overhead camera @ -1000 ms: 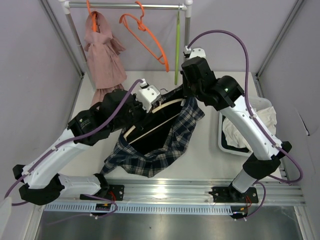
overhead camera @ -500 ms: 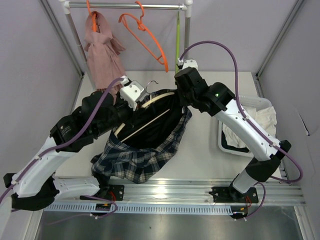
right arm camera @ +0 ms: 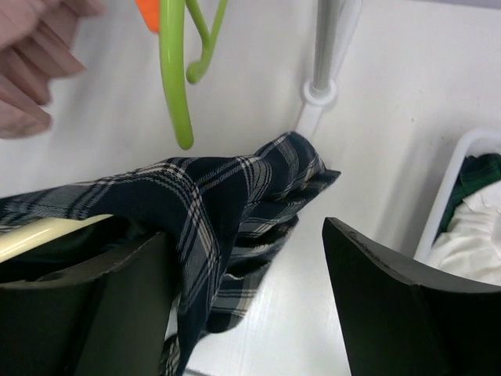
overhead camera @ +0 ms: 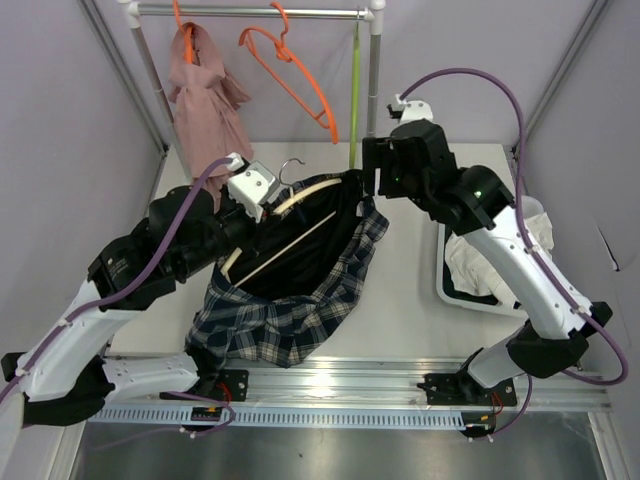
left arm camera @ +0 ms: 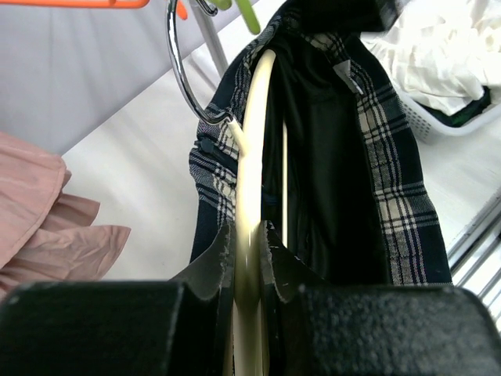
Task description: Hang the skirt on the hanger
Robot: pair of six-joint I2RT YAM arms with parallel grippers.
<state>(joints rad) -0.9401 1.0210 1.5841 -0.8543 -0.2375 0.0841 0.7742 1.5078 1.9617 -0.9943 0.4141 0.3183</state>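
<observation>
The cream hanger point(overhead camera: 300, 193) is lifted above the table, its metal hook point(overhead camera: 290, 166) pointing toward the back. My left gripper point(overhead camera: 258, 190) is shut on its upper arm; the left wrist view shows both pads clamped on the pale bar point(left arm camera: 249, 157). The dark plaid skirt point(overhead camera: 300, 295) is draped over the hanger's right end and sags below it, with its dark lining showing. My right gripper point(overhead camera: 372, 178) is open beside that right end. In the right wrist view, the skirt point(right arm camera: 227, 188) lies against the left finger, and the right finger point(right arm camera: 407, 305) stands apart from it.
At the back, a rail point(overhead camera: 250, 12) carries a pink garment point(overhead camera: 205, 110), an orange hanger point(overhead camera: 300, 80) and a lime-green hanger point(overhead camera: 354, 100). A white basket point(overhead camera: 445, 285) holding white cloth sits at the right, under my right arm.
My right gripper has opened, let go of the skirt and pulled back to the right. My left arm has lifted the hanger and skirt up toward the back left.
</observation>
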